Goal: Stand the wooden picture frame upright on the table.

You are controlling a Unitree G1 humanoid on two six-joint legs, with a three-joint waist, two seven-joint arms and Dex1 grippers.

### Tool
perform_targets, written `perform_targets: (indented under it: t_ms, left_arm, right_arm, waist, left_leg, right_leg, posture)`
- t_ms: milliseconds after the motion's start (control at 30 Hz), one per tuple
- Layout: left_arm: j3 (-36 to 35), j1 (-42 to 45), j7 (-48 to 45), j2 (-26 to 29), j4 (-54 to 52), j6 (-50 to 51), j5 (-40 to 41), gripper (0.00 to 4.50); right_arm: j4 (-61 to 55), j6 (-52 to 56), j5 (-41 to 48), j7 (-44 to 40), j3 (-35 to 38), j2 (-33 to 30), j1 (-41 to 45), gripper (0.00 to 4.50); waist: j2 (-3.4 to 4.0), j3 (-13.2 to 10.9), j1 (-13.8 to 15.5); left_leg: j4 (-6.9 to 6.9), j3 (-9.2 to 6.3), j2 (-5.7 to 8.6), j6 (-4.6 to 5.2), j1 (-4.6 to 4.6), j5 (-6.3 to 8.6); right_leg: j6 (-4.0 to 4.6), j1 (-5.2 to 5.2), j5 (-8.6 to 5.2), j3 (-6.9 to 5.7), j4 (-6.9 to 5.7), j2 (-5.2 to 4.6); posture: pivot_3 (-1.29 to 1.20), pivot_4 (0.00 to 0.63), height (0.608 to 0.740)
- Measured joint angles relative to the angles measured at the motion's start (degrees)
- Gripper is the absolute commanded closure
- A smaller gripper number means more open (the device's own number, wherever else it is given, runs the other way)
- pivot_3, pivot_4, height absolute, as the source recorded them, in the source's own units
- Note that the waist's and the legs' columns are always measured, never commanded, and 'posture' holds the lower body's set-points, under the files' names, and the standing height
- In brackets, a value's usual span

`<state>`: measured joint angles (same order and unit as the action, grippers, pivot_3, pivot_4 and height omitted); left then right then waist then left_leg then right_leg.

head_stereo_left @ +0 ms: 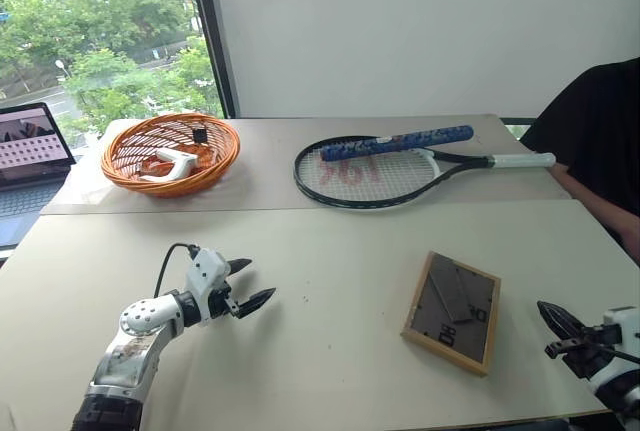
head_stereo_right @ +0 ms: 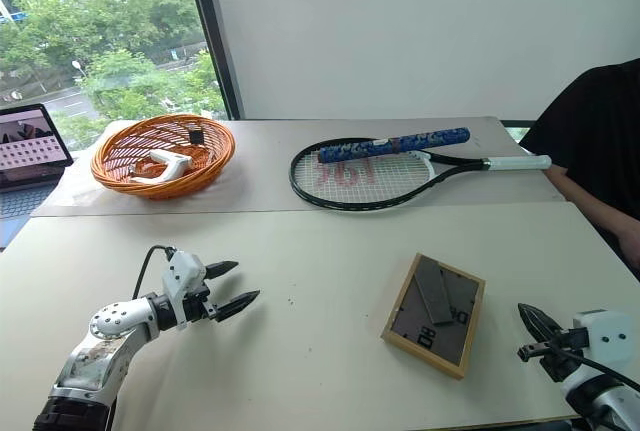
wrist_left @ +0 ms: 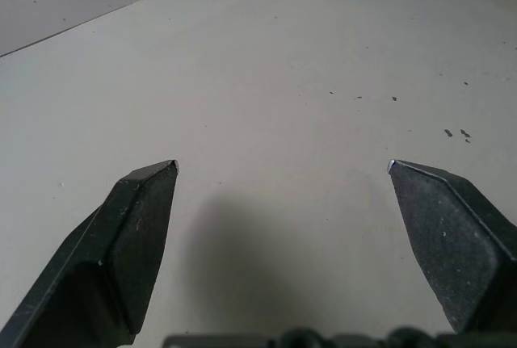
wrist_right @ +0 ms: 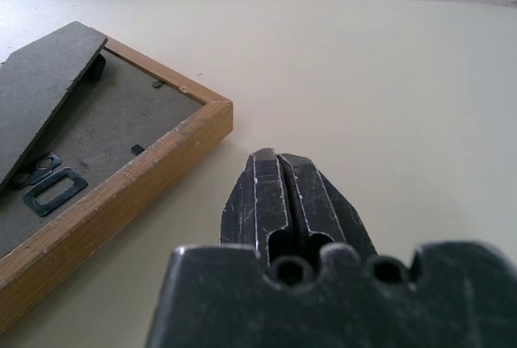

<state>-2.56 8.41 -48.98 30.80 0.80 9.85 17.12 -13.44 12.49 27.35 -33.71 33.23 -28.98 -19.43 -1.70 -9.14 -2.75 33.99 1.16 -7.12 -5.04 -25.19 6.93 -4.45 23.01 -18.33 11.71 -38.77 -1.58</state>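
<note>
Small light-wood picture frame (head_stereo_left: 452,311) face-down on beige table (head_stereo_left: 330,251); our left gripper (head_stereo_left: 248,284) wide, right gripper (head_stereo_left: 556,326) pinched empty beside frame, poised for lift.

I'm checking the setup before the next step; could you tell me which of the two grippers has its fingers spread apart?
The left gripper: its two black fingers stand wide apart above the bare table. The right gripper, beside the wooden picture frame, is shut.

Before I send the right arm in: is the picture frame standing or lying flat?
Lying flat, face down: the wooden picture frame shows its dark backing and stand flap upward on the table.
</note>
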Motion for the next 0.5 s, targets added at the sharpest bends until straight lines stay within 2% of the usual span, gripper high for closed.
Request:
perform_targets:
  t_ms: [67, 133, 200, 300, 367, 500]
  left_arm:
    - [0.0, 0.2, -0.1, 0.0, 0.0, 0.3, 0.1, 0.00]
    - [0.6, 4.3, -1.7, 0.5, 1.6, 4.4, 1.4, 0.00]
    - [0.8, 10.6, -3.2, 1.0, 2.6, 8.6, 3.3, 0.00]
    - [1.8, 20.1, -6.5, 1.1, 1.8, 14.7, 6.5, 0.00]
    - [4.2, 24.0, -10.6, 0.9, 1.2, 20.3, 9.9, 0.00]
    - [11.2, 29.1, -15.7, -1.7, 3.0, 25.4, 10.0, 0.00]
  right_arm:
    - [-0.1, 0.1, 0.0, 0.0, 0.0, 0.0, 0.0, 4.42]
    - [-1.8, 2.0, 0.8, -0.9, -0.1, -2.0, -0.9, 4.42]
    - [-4.1, 4.0, 1.4, -2.7, 0.4, -6.4, -1.5, 4.42]
    - [-7.3, 7.3, 2.7, -5.6, 4.1, -12.8, -3.5, 4.42]
    - [-8.6, 10.3, 2.6, -7.5, 6.0, -16.1, -7.1, 4.42]
    - [-9.4, 15.5, 1.3, -8.7, 6.5, -18.8, -10.3, 4.42]
  waist:
    - [0.00, 0.0, 0.0]
    - [-0.01, 0.0, 0.3]
    - [-0.03, 0.0, 0.4]
    - [-0.04, 0.0, 0.3]
    - [-0.02, 0.0, 0.3]
    - [-0.05, 0.0, 0.1]
  left_leg:
    - [0.00, -0.01, 0.01, 0.00, 0.00, 0.00]
    - [0.00, -0.14, 0.13, 0.10, -0.07, -0.08]
    - [0.01, -0.25, 0.25, 0.19, -0.18, -0.23]
    - [0.03, -0.44, 0.31, 0.24, -0.01, -0.25]
    - [-0.15, -0.59, 0.36, 0.28, 0.00, -0.23]
    - [-0.12, -0.73, 0.45, 0.32, -0.15, -0.12]
  right_leg:
    - [0.00, 0.00, 0.00, 0.00, 0.00, -0.01]
    - [-0.05, 0.00, -0.02, 0.00, -0.01, -0.02]
    - [-0.27, -0.01, -0.14, 0.00, 0.01, -0.03]
    - [-0.30, -0.58, -0.14, -0.01, 0.34, -0.01]
    - [-0.35, -0.76, -0.14, -0.06, 0.70, 0.01]
    - [-0.21, -0.76, -0.06, -0.10, 0.78, 0.00]
  posture:
    - [0.00, 0.150, 0.740]
    - [0.00, 0.150, 0.740]
    - [0.00, 0.150, 0.740]
    - [0.00, 0.150, 0.740]
    - [0.00, 0.150, 0.740]
    - [0.00, 0.150, 0.740]
